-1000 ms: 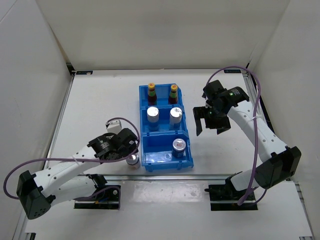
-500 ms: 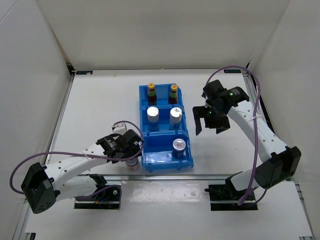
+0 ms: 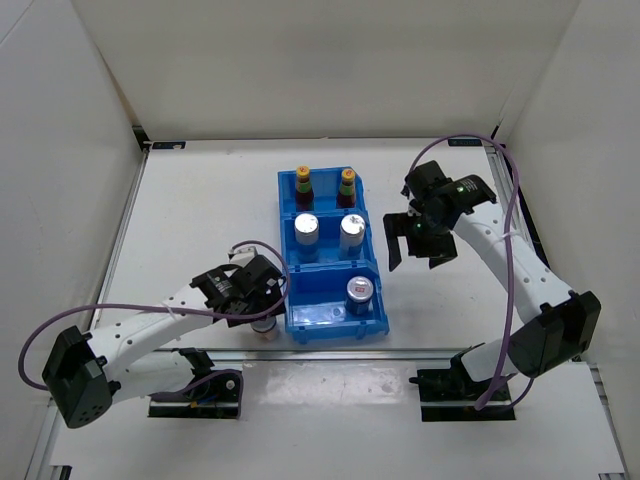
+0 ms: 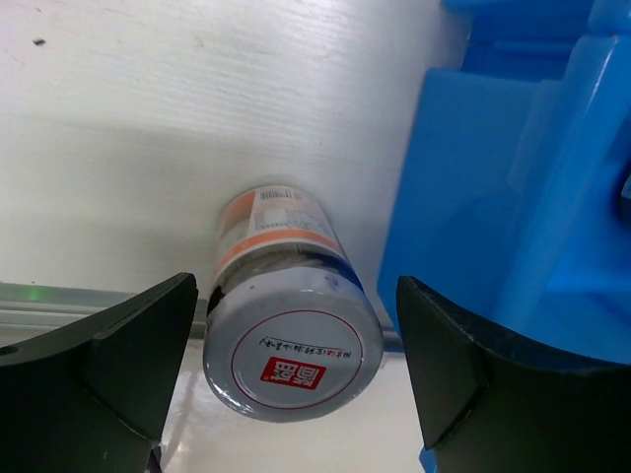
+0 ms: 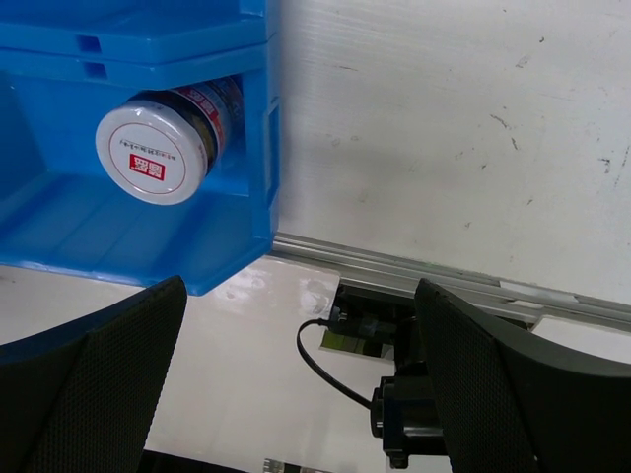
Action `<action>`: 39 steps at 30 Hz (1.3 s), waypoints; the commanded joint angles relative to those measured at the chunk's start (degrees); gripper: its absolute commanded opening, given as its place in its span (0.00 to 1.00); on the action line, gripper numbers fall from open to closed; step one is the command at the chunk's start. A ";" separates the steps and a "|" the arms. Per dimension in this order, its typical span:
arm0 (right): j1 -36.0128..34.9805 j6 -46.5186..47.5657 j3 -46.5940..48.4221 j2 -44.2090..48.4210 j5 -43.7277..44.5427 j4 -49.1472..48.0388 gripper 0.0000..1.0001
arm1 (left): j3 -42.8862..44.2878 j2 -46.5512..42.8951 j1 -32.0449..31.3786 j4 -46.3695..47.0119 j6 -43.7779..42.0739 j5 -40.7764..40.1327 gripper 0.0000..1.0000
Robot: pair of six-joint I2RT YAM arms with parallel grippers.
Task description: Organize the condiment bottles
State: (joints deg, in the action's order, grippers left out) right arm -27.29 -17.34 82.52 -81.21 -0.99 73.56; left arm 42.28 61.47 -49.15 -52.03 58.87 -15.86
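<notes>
A blue bin (image 3: 335, 328), divided into three rows, is being borne by the white worktop (image 3: 200, 220). In its middle row, a left can (image 3: 305, 228) and a right can (image 3: 351, 228) are being held upright side by side, silver tops showing. A third can (image 5: 156, 150), white-lidded with a red mark, is being kept in the near row's right compartment. A fourth can (image 4: 293, 360), orange-banded, is being supported upright by the worktop just beside the bin's near left corner.
</notes>
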 commanded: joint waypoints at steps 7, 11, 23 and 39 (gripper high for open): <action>0.13 0.38 -2.28 0.08 -2.35 -1.93 1.00 | 0.87 -2.94 0.28 1.41 0.98 7.15 0.89; 0.13 0.38 -2.80 0.09 -2.87 -1.93 1.00 | 2.18 -5.13 0.28 0.80 -0.25 7.16 0.61; 0.13 0.38 -2.80 0.09 -2.87 -2.46 1.00 | 21.68 -6.37 0.28 -14.06 -6.65 -6.38 0.11; 0.13 -0.15 -2.28 0.08 -1.21 -1.85 1.00 | 36.92 12.43 -7.27 -3.09 -15.98 -4.54 0.11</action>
State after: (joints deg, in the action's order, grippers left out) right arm -27.29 -17.41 79.79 -81.49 -3.07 71.79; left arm 79.29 74.54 -54.70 -61.80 44.12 -21.19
